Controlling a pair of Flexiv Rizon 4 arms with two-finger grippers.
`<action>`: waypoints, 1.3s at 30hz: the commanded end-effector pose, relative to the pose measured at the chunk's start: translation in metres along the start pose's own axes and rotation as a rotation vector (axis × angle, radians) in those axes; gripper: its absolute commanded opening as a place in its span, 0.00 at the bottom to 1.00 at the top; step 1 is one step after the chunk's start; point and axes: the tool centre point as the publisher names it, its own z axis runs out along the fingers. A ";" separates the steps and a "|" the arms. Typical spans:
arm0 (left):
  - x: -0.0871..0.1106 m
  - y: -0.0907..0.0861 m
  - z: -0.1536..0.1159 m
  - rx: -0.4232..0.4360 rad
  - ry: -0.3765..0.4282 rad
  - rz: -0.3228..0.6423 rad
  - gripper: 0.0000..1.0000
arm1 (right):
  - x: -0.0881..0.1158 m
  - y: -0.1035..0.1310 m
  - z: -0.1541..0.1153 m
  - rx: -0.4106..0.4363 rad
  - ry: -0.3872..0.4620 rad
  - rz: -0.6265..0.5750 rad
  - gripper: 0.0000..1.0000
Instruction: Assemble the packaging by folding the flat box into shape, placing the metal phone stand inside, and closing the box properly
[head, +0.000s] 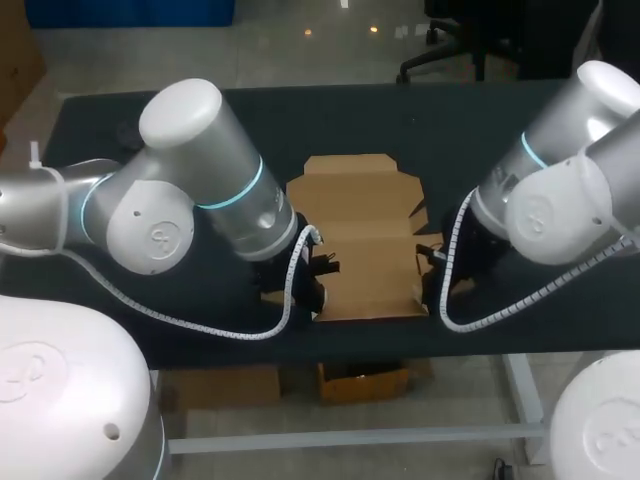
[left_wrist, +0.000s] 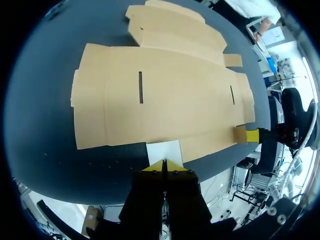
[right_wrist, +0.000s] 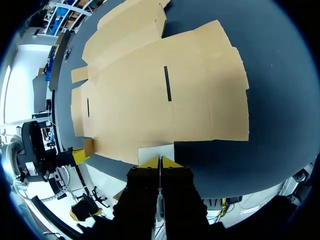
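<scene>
The flat box (head: 365, 240) lies spread out in the middle of the dark table (head: 480, 120), unfolded, with its near edge close to the table's front edge. The left arm (head: 200, 190) comes in from one side and the right arm (head: 560, 170) from the other, and both are down low at the near corners of the cardboard.

The left gripper (head: 322, 272) sits at the box's near left edge. In the left wrist view its yellow tips are pinched down to a hairline gap, clamped on a pale flap (left_wrist: 162, 150) that sticks out from the cardboard's side. Ahead of the fingers the sheet stretches away, showing one narrow slit (left_wrist: 140, 87) and a second slit (left_wrist: 232, 95) further across.

At the far side of the sheet in that same view there is a flash of yellow (that's the other arm's finger). It belongs to the right gripper (head: 435, 268), at the box's near right edge. The right wrist view mirrors the left: the tips are squeezed together, almost touching, and nip the pale flap (right_wrist: 156, 151) on their own side. The brown panels fan out ahead, flat on the table.

Each gripper holds its own side of the box, and the two are well apart with the cardboard between them.
</scene>
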 end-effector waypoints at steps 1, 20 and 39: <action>0.002 0.002 0.003 0.010 -0.008 -0.004 0.00 | 0.002 -0.002 0.001 -0.006 -0.007 -0.001 0.00; 0.009 -0.001 0.010 0.030 -0.002 0.008 0.00 | 0.003 -0.006 0.006 0.002 -0.019 -0.002 0.00; 0.010 0.000 0.017 0.031 0.005 0.037 0.00 | 0.004 -0.006 0.015 0.015 -0.033 -0.002 0.00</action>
